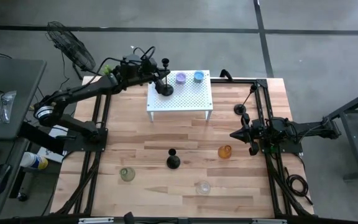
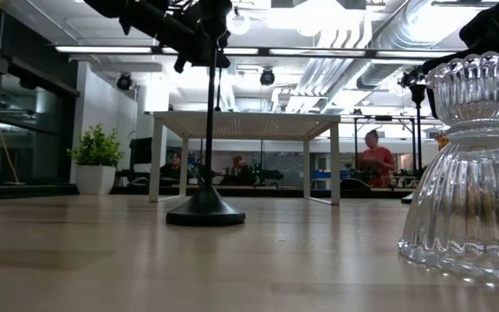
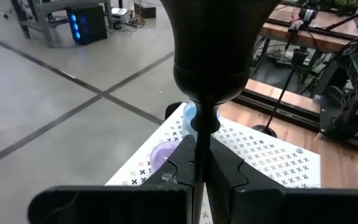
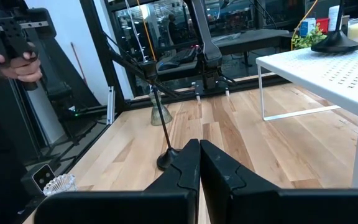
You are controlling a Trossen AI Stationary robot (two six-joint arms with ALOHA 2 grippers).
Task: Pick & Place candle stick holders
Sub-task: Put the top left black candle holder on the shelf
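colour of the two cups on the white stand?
One purple cup, one blue cup, side by side on the white perforated stand. Clearest in the high view.

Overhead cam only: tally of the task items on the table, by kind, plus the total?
Black candlesticks: 3
Glass cups, purple, blue, amber, pale green, clear: 5
Total: 8

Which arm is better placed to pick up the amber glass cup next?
Right, probably. The right tool is shut, empty and close to the amber glass cup; the left tool is clamped on a slim black candlestick at the white perforated stand, farther away.
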